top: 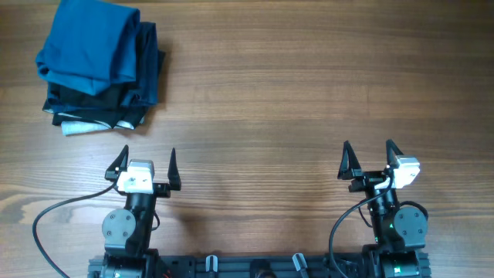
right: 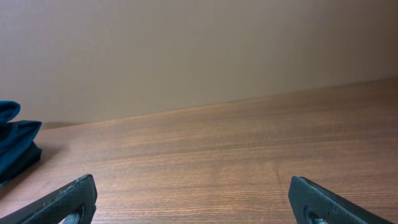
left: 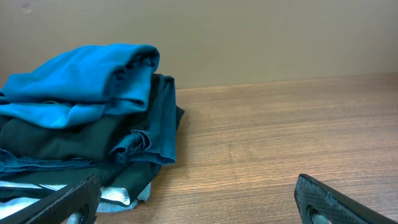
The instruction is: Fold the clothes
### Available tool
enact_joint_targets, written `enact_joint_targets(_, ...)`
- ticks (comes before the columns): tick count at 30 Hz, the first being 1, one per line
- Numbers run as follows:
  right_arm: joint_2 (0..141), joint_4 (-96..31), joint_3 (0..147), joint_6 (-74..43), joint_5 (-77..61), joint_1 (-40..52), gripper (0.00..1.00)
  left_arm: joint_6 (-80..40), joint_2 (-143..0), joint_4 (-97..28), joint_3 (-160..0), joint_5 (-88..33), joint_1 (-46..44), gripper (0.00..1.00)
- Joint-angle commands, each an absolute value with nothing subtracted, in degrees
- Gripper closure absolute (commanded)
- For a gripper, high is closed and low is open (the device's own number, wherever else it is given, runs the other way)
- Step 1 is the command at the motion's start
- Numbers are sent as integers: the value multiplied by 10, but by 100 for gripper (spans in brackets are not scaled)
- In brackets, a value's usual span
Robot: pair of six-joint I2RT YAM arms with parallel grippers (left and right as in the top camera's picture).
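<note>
I am seeing the mid-blue shirt (top: pixel 91 45) lying, perhaps loosely folded, on top of a pile of dark garments (top: pixel 96 108) at the far left of the table (top: pixel 293 85). My left hand (top: pixel 148 161) and right hand (top: pixel 369 157) are standing at the near side, both wide open and holding nothing.

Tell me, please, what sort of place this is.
Probably a robotics lab bench: the left gripper and right gripper stand open at a wooden table, with a plain wall behind and a blue polo shirt topping stacked dark garments.
</note>
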State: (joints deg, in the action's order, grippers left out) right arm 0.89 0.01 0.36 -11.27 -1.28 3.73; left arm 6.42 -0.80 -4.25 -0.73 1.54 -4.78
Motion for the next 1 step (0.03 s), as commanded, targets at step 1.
enact_joint_targets(1,4,3,3,-106,-14,40,0,73,-2,-41,-4,7,-50,0)
